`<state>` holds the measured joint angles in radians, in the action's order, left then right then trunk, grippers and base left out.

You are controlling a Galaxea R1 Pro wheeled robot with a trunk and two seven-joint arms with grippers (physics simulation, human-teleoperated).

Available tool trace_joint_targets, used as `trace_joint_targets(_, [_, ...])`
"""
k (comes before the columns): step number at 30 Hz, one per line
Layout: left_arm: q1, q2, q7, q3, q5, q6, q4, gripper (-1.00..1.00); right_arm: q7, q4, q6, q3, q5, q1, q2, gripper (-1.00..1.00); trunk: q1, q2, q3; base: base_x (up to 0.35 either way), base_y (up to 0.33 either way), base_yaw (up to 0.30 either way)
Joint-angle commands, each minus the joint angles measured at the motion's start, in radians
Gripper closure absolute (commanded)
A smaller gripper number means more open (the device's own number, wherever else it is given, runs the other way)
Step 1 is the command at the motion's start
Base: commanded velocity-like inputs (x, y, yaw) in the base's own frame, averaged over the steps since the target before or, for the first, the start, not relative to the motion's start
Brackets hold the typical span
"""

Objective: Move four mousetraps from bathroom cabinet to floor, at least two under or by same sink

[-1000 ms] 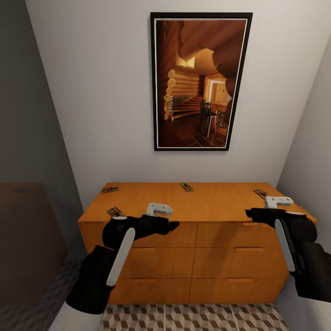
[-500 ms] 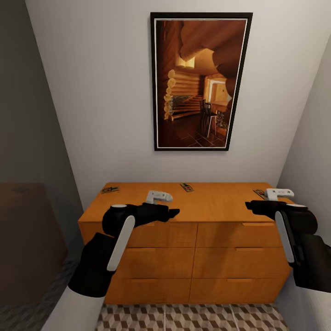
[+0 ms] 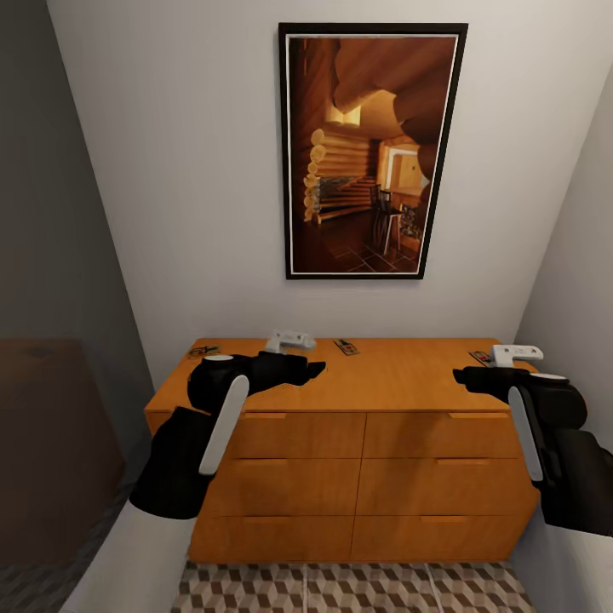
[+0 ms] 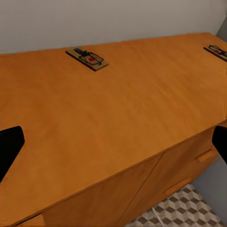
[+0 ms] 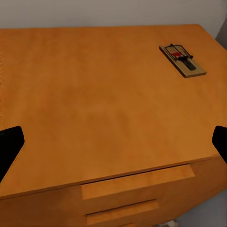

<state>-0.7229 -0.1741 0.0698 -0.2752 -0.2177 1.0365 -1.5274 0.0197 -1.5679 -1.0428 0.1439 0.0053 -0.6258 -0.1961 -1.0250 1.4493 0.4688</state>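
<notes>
orange-brown cabinet top: left arm hides near-left mousetrap; both jaws wide, empty.

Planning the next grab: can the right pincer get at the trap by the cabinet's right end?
Probably yes: the right pincer hangs open near that trap, with bare cabinet top between.

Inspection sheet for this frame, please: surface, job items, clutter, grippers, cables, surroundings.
Surface: cabinet top, flat orange-brown wood, drawers shut.
Job's things: three mousetraps visible on the cabinet top: back-left mousetrap, centre mousetrap, right-end mousetrap.
Clutter: nothing seen.
Grippers: left gripper and right gripper both open and empty, raised over the front of the top.
Cables: nothing seen.
Surroundings: framed picture on the wall above; cube-patterned floor below.
</notes>
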Motion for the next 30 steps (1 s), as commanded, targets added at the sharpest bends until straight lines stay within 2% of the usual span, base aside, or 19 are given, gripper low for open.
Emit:
trace_joint_targets(1, [-0.008,0.002,0.002,0.002,0.004,0.005,0.001,-1.0,0.002,-0.001,-0.004,0.0,0.001,-0.004,0.001,-1.0,0.0,0.001,0.001,0.0,0.0,0.0])
trace_joint_targets(4, [-0.019,0.008,-0.003,0.008,0.007,0.006,0.007,-1.0,0.002,0.0,-0.004,-0.001,-0.001,-0.007,0.003,-1.0,0.0,0.001,0.001,0.0,0.0,0.0])
trace_joint_targets(8, [-0.031,0.035,-0.008,0.041,0.014,0.007,0.025,-1.0,0.004,0.0,-0.004,-0.004,-0.006,-0.011,0.007,-1.0,0.0,0.001,0.001,0.0,0.0,0.0])
trace_joint_targets(9, [-0.031,0.035,-0.008,0.041,0.014,0.007,0.025,-1.0,0.004,0.0,-0.004,-0.004,-0.006,-0.011,0.007,-1.0,0.0,0.001,0.001,0.0,0.0,0.0])
trace_joint_targets(17, [-0.038,0.106,-0.011,0.133,0.029,0.007,0.049,-1.0,0.012,0.0,-0.004,-0.009,-0.011,-0.024,0.016,-1.0,0.0,0.001,0.001,0.0,0.0,0.0])
trace_joint_targets(19, [-0.039,0.123,-0.011,0.152,0.03,0.007,0.051,-1.0,0.014,0.0,-0.004,-0.009,-0.011,-0.027,0.021,-1.0,0.0,0.001,0.001,0.0,0.0,0.0])
trace_joint_targets(20, [-0.039,0.123,-0.011,0.152,0.03,0.007,0.051,-1.0,0.014,0.0,-0.004,-0.009,-0.011,-0.027,0.021,-1.0,0.0,0.001,0.001,0.0,0.0,0.0])
trace_joint_targets(25, [-0.039,0.175,-0.011,0.181,0.032,0.007,0.053,-1.0,0.015,0.0,-0.004,-0.011,-0.012,-0.031,0.046,-1.0,0.0,0.001,0.001,0.0,0.0,0.0])
trace_joint_targets(26, [-0.039,0.194,-0.011,0.186,0.032,0.007,0.054,-1.0,0.015,0.0,-0.004,-0.011,-0.012,-0.031,0.057,-1.0,0.0,0.001,0.001,0.0,0.0,0.0])
trace_joint_targets(28, [-0.039,0.211,-0.01,0.19,0.031,0.007,0.056,-1.0,0.013,0.0,-0.004,-0.011,-0.012,-0.032,0.066,-1.0,0.0,0.001,0.001,0.0,0.0,0.0])
trace_joint_targets(29, [-0.039,0.232,-0.01,0.193,0.031,0.007,0.064,-1.0,0.013,0.0,-0.004,-0.012,-0.011,-0.032,0.073,-1.0,0.0,0.001,0.001,0.0,0.0,0.0])
trace_joint_targets(30, [-0.039,0.237,-0.01,0.194,0.031,0.007,0.066,-1.0,0.013,0.0,-0.004,-0.012,-0.011,-0.032,0.075,-1.0,0.0,0.001,0.001,0.0,0.0,0.0])
